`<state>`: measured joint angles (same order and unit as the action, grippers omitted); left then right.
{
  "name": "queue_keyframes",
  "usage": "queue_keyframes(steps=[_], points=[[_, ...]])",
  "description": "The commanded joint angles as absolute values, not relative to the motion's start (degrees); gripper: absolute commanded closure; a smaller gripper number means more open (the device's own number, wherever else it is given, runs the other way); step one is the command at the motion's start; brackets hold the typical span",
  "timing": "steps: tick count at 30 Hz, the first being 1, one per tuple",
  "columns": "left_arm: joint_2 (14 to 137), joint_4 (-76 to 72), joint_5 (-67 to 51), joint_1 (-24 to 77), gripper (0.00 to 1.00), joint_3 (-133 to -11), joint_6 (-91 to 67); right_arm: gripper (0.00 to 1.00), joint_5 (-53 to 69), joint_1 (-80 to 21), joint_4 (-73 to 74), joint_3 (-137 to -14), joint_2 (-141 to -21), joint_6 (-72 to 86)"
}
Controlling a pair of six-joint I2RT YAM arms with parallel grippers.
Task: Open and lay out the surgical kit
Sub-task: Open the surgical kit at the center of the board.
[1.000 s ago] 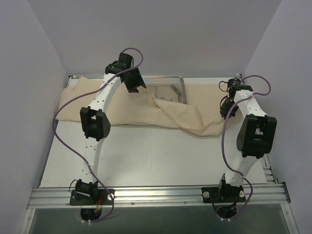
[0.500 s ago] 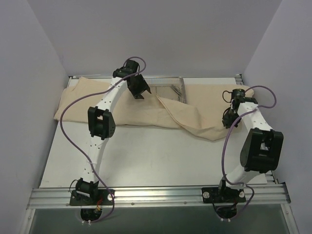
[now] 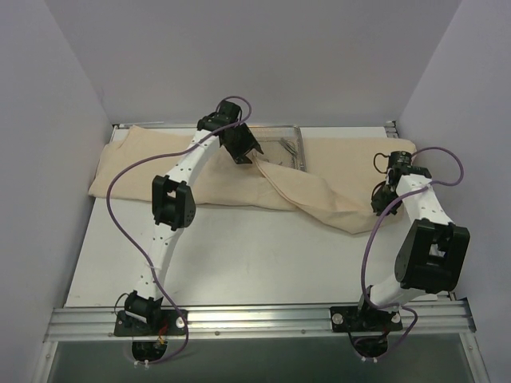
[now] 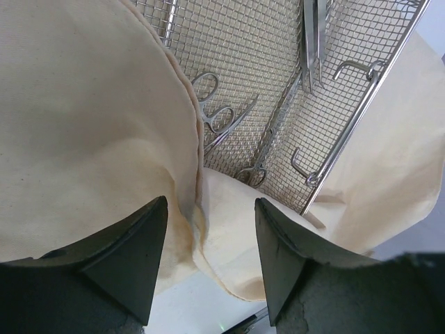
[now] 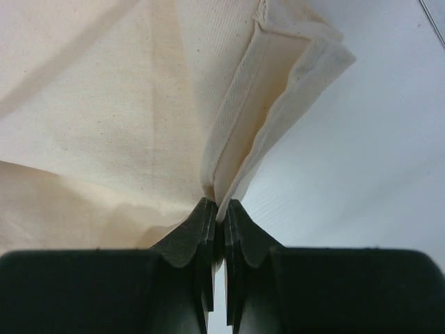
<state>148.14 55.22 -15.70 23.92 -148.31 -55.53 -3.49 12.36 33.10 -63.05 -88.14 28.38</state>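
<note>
Cloth wrap [image 4: 83,125] across mesh tray [image 4: 243,49] (instruments [image 4: 221,120] perhaps partly underneath)

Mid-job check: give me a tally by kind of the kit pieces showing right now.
cloth wrap: 1
mesh tray: 1
tweezers: 1
ring-handled instruments: 2 showing; the cloth may hide more
Total: 5

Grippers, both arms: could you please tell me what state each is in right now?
Left gripper: open, holding nothing, poised over the cloth wrap's edge.
Right gripper: shut on a folded corner of the cloth wrap.
</note>
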Motion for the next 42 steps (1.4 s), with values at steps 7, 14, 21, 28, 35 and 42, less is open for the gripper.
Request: queue_keyframes(steps=[7, 14, 21, 28, 35, 42], points=[[147.64, 51.66, -16.61, 23.29, 0.41, -147.91, -59.15, 1.00, -2.81, 13.18, 34.98, -63.28, -86.40, 27.77], [149.24, 51.60, -17.22, 22.59, 0.55, -148.36, -59.15, 1.00, -2.64, 14.24, 35.86, -64.60, -85.96, 27.95], [150.47, 51.59, -20.39, 21.45, 0.80, -150.03, -57.31, 1.00, -1.94, 15.91, 36.12, -67.40, -86.66, 27.95], [146.00, 54.40, -19.96, 21.88, 0.98, -146.87, -52.23, 1.00, -2.11, 16.17, 36.12, -69.52, -87.89, 27.77], [135.02, 58.88, -13.80, 23.99, 0.98, -140.90, -37.02, 1.00, -0.62, 16.44, 35.07, -73.30, -90.96, 26.19], [115.00, 53.46, -4.23, 28.56, 0.98, -115.63, -28.57, 1.00, -0.62, 16.70, 34.98, -74.27, -92.63, 26.19]])
